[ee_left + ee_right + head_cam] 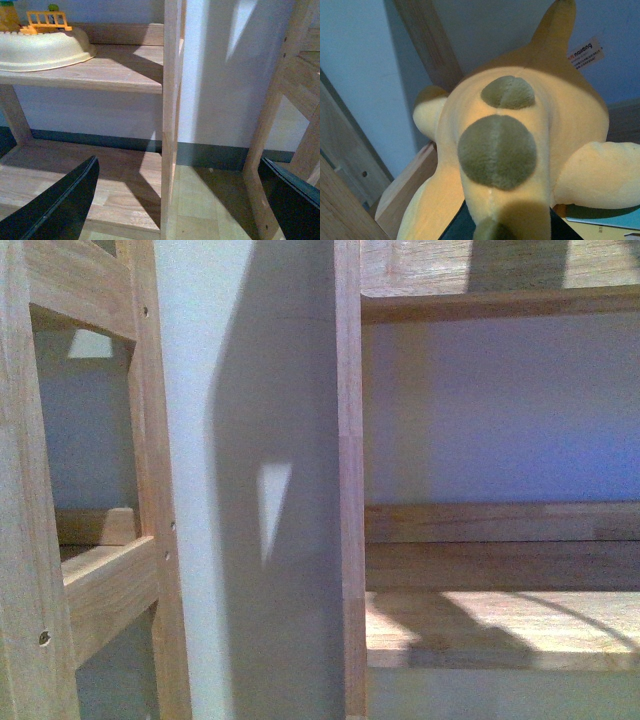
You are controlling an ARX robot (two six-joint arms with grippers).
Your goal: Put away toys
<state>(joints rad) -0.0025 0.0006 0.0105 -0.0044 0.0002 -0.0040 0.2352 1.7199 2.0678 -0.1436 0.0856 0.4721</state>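
Observation:
The orange-yellow plush animal [520, 150] fills the right wrist view, with olive-brown round patches down its back, stubby limbs and a paper hang tag [585, 52]. My right gripper [505, 227] is shut on the plush animal, its dark fingers showing at the plush's near end. The plush hangs close to a wooden shelf frame [427, 50]. My left gripper [185, 200] is open and empty, its black fingers [60, 205] spread wide before a wooden shelf upright [170, 120]. Neither arm shows in the front view.
Wooden shelving stands close ahead: an upright [348, 480], a lit shelf board [500, 630] and a ladder-like frame [90, 540] to the left. A cream basin [45, 47] with orange toy pieces sits on a shelf. A white wall [220, 540] and pale floor [205, 200] lie behind.

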